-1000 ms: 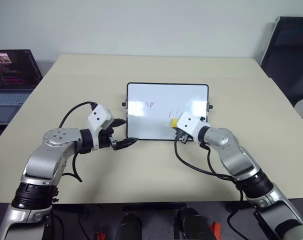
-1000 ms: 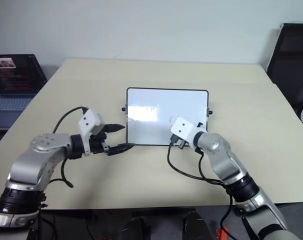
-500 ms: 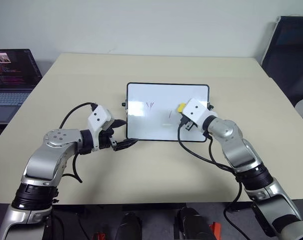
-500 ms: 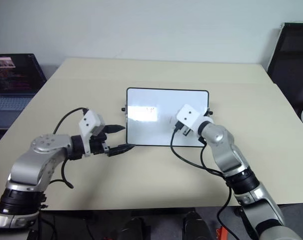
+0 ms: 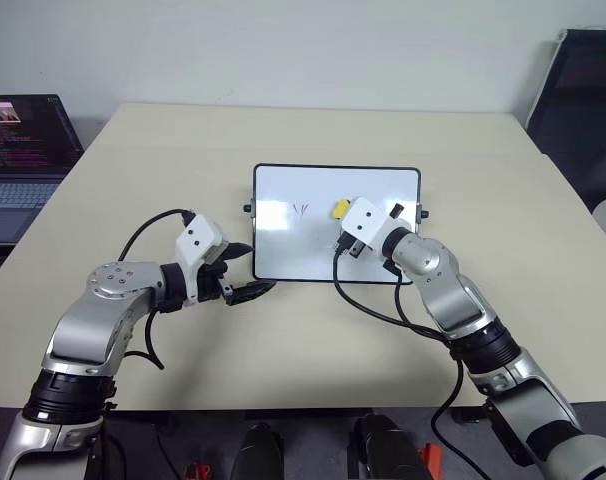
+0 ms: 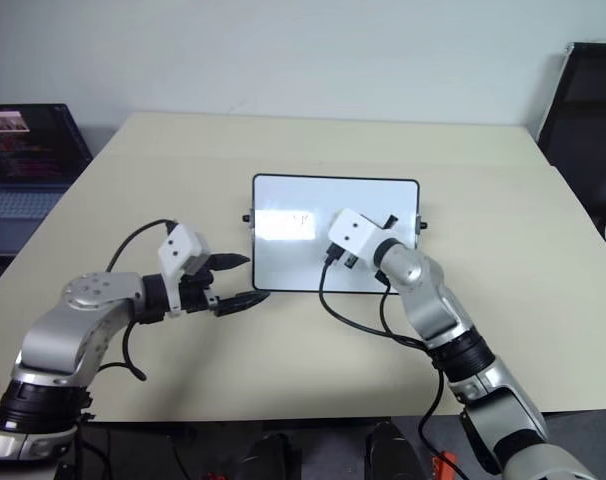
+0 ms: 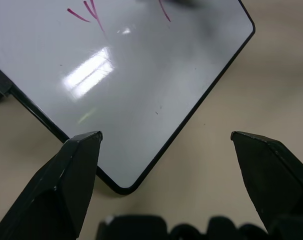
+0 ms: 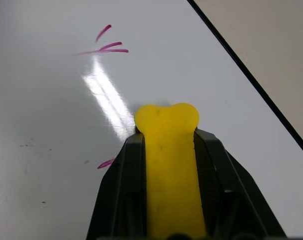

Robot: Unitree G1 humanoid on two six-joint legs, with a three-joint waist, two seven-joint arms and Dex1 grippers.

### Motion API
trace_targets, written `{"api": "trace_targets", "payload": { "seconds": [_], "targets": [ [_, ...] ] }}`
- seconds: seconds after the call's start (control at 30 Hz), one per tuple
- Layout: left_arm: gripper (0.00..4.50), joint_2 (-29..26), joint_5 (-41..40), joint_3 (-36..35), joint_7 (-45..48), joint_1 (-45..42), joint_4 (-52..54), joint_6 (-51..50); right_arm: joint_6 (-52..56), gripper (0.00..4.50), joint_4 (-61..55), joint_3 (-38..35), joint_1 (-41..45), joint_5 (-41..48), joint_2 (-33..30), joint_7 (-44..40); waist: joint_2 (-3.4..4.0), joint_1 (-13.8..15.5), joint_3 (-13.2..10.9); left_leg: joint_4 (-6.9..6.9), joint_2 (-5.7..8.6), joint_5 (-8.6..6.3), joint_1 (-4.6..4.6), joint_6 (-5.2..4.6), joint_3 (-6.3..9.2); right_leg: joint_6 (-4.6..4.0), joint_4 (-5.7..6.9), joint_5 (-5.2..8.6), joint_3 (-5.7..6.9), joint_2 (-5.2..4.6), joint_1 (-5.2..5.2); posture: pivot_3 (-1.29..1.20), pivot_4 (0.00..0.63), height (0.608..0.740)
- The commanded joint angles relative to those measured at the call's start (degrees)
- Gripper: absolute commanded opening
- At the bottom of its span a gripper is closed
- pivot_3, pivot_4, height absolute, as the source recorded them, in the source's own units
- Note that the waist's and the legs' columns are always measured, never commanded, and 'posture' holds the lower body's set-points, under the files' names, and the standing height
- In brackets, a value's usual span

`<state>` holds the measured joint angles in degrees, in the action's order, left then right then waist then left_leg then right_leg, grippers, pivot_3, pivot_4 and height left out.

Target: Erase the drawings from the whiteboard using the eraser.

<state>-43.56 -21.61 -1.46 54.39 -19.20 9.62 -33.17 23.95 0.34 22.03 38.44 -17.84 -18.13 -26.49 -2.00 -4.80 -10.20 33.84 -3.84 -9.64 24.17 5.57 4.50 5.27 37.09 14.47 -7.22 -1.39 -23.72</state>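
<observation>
Eraser [image 8: 170,170] lengthwise along clamping jaws

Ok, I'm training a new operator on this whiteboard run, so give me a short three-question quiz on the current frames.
1. True or false: the right gripper is shut on the eraser.
2. The left gripper is: A) open near the whiteboard corner, B) holding a marker, C) pressed flat on the drawings.
3. What colour are the marks left on the board?

Key: 1 true; 2 A; 3 red.
</observation>
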Motion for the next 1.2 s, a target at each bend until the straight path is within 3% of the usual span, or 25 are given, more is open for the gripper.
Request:
{"api": "trace_targets", "payload": {
  "seconds": [0.03,0.2,0.47,0.6,0.9,1.03,1.2],
  "targets": [
    [4.50,-0.46,-0.76,-1.00,-0.20,0.15,2.70,0.12,5.30,0.96,-1.39,1.63,-3.27,0.43,-1.60,-5.34,0.00,0.01,0.00,-0.02,0.00,0.00,-0.01,0.00,0.02,-0.01,0.01,0.02,0.02,0.01,0.00,0.00,0.150,0.740],
    [4.50,-0.37,-0.87,-1.05,-0.37,0.40,3.08,-0.24,7.19,0.96,-3.69,0.80,-4.00,0.60,-1.77,-6.39,0.00,-0.03,0.00,0.10,0.00,0.01,-0.14,0.01,0.05,-0.17,0.04,-0.02,0.01,0.01,0.10,0.00,0.150,0.740],
    [4.50,-0.25,-1.03,-0.67,-0.28,0.10,3.09,-0.44,1.00,0.96,0.40,-2.52,0.29,-1.88,0.56,4.41,0.00,-0.01,0.00,0.15,0.03,0.03,-0.22,0.01,0.05,-0.25,0.01,-0.08,-0.04,0.01,0.13,0.00,0.150,0.740],
    [4.50,-0.37,-1.07,-0.72,-0.26,0.14,3.11,-0.44,1.16,0.96,0.41,-1.67,-0.24,-1.39,0.70,2.64,0.00,-0.01,0.00,0.10,0.02,0.03,-0.19,0.01,0.05,-0.22,0.00,-0.07,-0.03,0.02,0.15,0.00,0.150,0.740],
    [4.50,-0.53,-1.07,-1.25,-0.65,-0.06,2.82,-0.35,7.36,0.96,-4.62,3.58,-4.26,-0.25,-3.25,-10.85,-0.01,-0.14,0.00,0.06,0.00,0.02,-0.21,0.00,0.05,-0.19,0.00,-0.01,-0.02,0.04,0.17,0.00,0.150,0.740],
    [4.50,-0.04,-1.21,-1.72,-1.56,-0.30,2.60,-0.28,6.30,0.96,-4.69,0.12,-2.36,-0.01,-0.22,-6.64,0.00,-0.19,0.00,0.11,0.00,0.02,-0.25,0.00,0.05,-0.23,0.02,-0.04,-0.04,0.04,0.14,0.00,0.150,0.740],
    [4.50,-0.06,-1.91,-3.17,-3.04,0.33,2.52,-0.99,10.47,0.96,-9.95,-9.14,-2.92,8.99,4.68,-6.56,0.01,-0.11,-0.01,0.10,0.00,0.03,-0.16,0.01,0.05,-0.22,0.03,-0.06,-0.03,0.04,0.09,0.00,0.150,0.740]
  ]
}}
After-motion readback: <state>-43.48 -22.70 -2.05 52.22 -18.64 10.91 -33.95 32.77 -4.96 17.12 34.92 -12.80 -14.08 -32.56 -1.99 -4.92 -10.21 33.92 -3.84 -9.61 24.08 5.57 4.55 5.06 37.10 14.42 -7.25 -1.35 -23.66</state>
